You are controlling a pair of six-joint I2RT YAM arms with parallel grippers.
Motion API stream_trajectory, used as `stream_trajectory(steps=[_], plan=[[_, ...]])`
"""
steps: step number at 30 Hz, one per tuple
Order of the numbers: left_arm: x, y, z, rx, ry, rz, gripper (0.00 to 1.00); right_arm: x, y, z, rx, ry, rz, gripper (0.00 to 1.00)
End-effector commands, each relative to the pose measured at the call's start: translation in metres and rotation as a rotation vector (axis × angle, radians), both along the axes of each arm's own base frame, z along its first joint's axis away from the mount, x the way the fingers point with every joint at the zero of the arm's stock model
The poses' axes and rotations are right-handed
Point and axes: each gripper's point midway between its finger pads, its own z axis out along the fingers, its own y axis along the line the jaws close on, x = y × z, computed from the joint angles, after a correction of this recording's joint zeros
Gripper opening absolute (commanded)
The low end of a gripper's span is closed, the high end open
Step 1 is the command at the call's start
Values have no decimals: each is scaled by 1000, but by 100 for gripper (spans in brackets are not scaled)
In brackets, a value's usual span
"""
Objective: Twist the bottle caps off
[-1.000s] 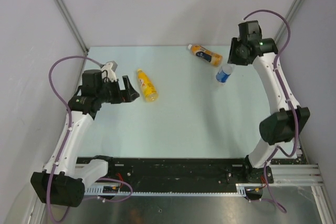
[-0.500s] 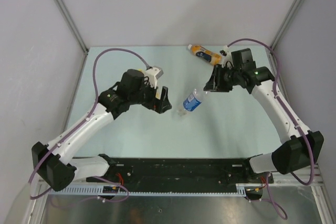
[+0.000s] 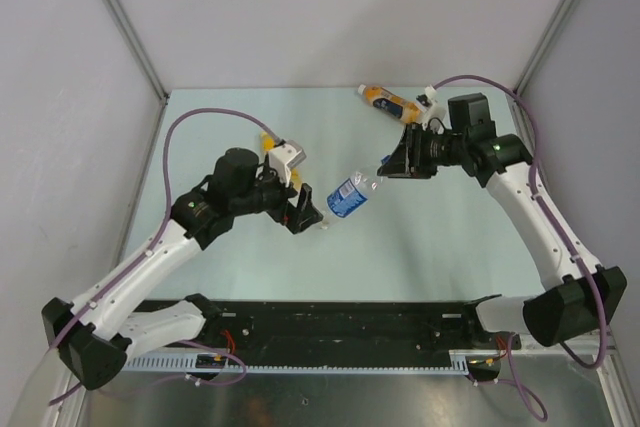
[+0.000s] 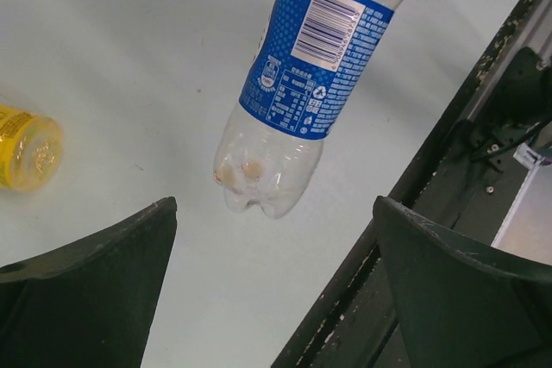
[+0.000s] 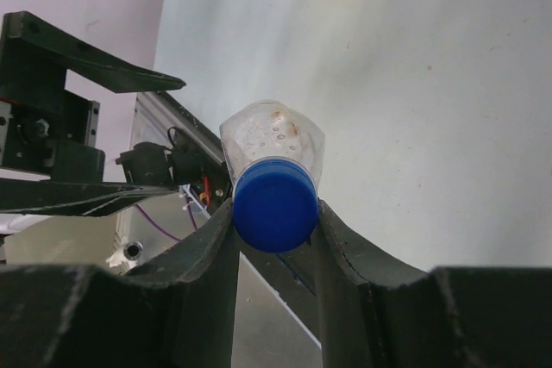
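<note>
My right gripper (image 3: 384, 171) is shut on the blue cap (image 5: 274, 204) of the clear bottle with the blue label (image 3: 350, 194) and holds it slanted above the table. The bottle's base (image 4: 259, 191) points at my left gripper (image 3: 305, 209), which stands wide open just short of it, fingers (image 4: 112, 273) apart on either side and touching nothing. The yellow bottle (image 3: 268, 141) lies behind my left arm, mostly hidden; its base end (image 4: 30, 148) shows in the left wrist view. The orange bottle (image 3: 392, 102) lies at the back with its white cap (image 3: 362, 90) pointing left.
A black rail (image 3: 330, 322) runs along the table's near edge, below the held bottle in the left wrist view (image 4: 483, 127). Grey walls with metal posts (image 3: 125, 27) close in the left, back and right sides.
My right arm has carried the blue-label bottle from the back right toward the table's middle. The left arm has swung in from the left and now faces the bottle's base.
</note>
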Motion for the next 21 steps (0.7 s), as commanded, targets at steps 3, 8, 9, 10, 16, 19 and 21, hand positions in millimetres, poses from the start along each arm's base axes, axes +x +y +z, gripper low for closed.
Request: stream_trajectory(steps=[3,8,9,10,16,19,21], plan=[[17,-1,-20,77,-49,-9,99,7,17,-8,80,53,97,0],[16,-12,-27,78,-15,-66,99,7,30,-18,106,104,147,0],[16,-14,-26,73,-10,-77,99,7,32,-19,111,107,159,0],[15,-15,-26,74,-15,-93,99,8,34,-21,115,110,169,0],[9,-24,-31,67,-6,-176,99,5,42,-17,161,112,222,0],[10,-25,-38,78,14,-184,99,5,44,-12,177,105,230,0],[10,-26,-43,84,27,-185,99,6,43,-12,176,101,224,0]])
